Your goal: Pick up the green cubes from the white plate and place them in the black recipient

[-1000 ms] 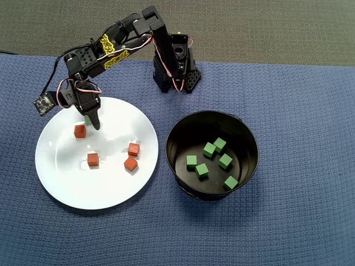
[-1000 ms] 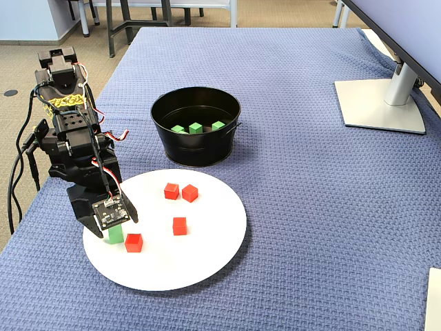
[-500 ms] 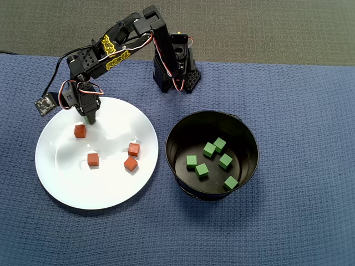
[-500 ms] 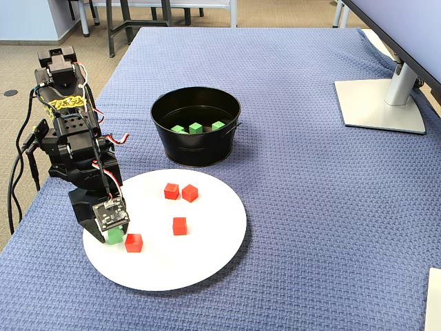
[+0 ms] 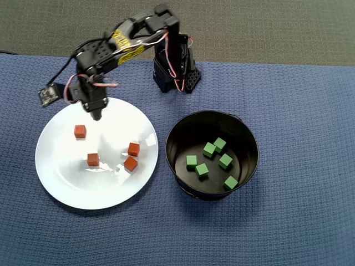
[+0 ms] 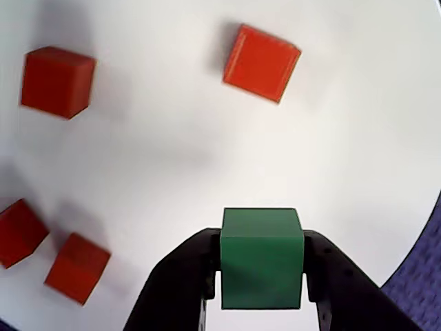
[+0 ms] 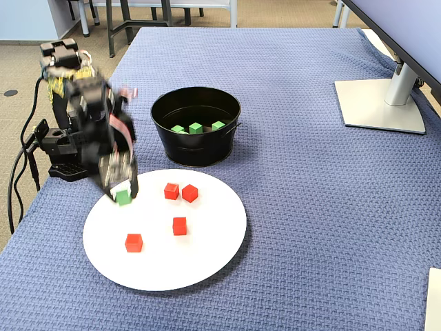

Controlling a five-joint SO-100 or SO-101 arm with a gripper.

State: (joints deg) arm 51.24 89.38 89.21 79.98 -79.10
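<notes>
One green cube sits pinched between the two black fingers of the gripper, raised over the white plate near the plate's edge closest to the arm's base. Being a cube, it has no long axis; in the wrist view its flat faces sit square to the fingers, one matte face toward the camera. Four red-orange cubes lie scattered on the glossy round plate, two of them close together. Six green cubes rest on the shiny floor of the black recipient, a round tall-walled pot standing just beside the plate toward the middle of the table, which is covered with a blue waffle-textured cloth.
</notes>
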